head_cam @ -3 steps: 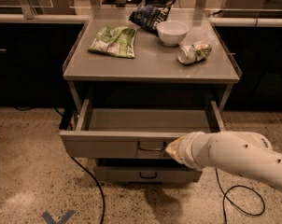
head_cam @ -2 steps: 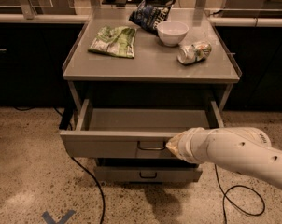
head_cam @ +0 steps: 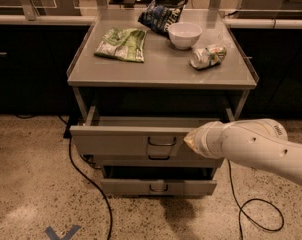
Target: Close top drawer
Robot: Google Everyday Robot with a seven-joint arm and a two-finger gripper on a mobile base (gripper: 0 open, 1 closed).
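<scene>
The top drawer (head_cam: 121,143) of the grey metal cabinet stands partly open, with a narrow strip of its plain grey interior showing. Its small dark wire handle (head_cam: 162,141) is at the centre of the flat front panel. My gripper (head_cam: 189,141) is at the end of the white arm (head_cam: 251,146), which reaches in from the right. It is against the drawer front, just right of the handle. The arm's wrist leaves its tip in view.
On the cabinet top (head_cam: 161,71) lie a green bag (head_cam: 122,44), a dark chip bag (head_cam: 161,15), a white bowl (head_cam: 184,35) and a crushed can (head_cam: 207,56). Two lower drawers (head_cam: 158,186) stick out slightly. Black cables (head_cam: 93,184) run over the floor on both sides.
The top drawer has slid inward; less of its interior shows than before. The arm has moved forward with the drawer front.
</scene>
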